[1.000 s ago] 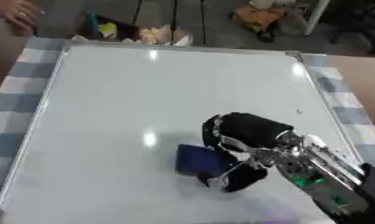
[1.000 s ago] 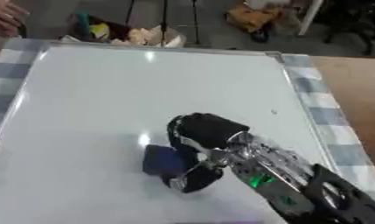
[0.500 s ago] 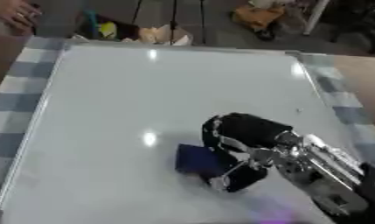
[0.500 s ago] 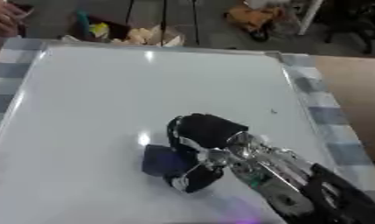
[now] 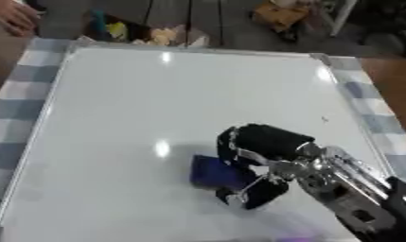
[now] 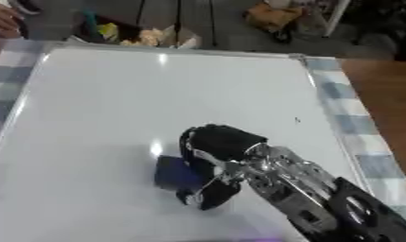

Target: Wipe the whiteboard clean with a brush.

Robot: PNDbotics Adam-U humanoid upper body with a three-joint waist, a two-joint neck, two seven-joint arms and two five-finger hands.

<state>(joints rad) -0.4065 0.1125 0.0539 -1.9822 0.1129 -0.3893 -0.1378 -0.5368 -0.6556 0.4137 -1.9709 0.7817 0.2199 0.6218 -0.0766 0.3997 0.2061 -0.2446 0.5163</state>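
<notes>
The right hand [image 5: 257, 165] has its fingers curled around the blue brush [image 5: 214, 172], pressed on the whiteboard [image 5: 156, 104] near its front edge. It has hardly moved since a second ago, so wiping seems paused.

Checked tablecloth [image 5: 15, 90], grey floor [image 5: 231, 23] beyond

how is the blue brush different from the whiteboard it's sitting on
The blue brush is dark and small; the whiteboard is white, glossy and fills most of the table. The brush is held in the right robot hand, whose fingers curl round it, while the whiteboard lies flat and unheld. Both look rectangular.
</notes>
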